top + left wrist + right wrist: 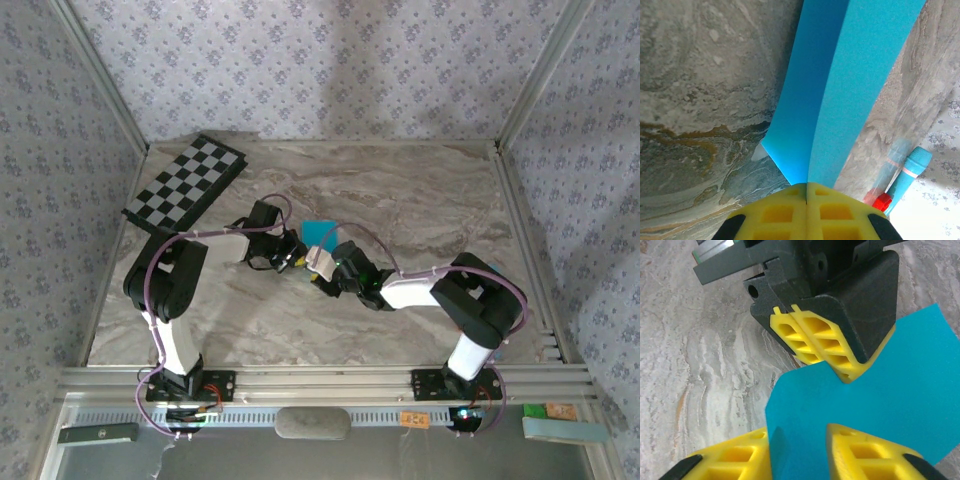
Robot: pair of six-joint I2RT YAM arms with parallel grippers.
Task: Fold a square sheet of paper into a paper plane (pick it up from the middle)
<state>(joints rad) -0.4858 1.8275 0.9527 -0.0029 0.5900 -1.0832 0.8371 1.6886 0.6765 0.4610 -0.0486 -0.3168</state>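
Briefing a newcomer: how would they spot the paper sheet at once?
On the marble table, look near the middle. The square sheet of paper is clamped in the left pincer; it is bright turquoise, unlike the black-and-white checkerboard at the far left.

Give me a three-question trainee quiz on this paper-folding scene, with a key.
1. True or false: the left fingers are shut on the turquoise paper.
2. In the top view, the checkerboard lies at which part of the table? A: far left corner. B: far right corner. C: near edge.
3. In the right wrist view, what shows in the gap between the right fingers?
Key: 1 true; 2 A; 3 the turquoise paper.
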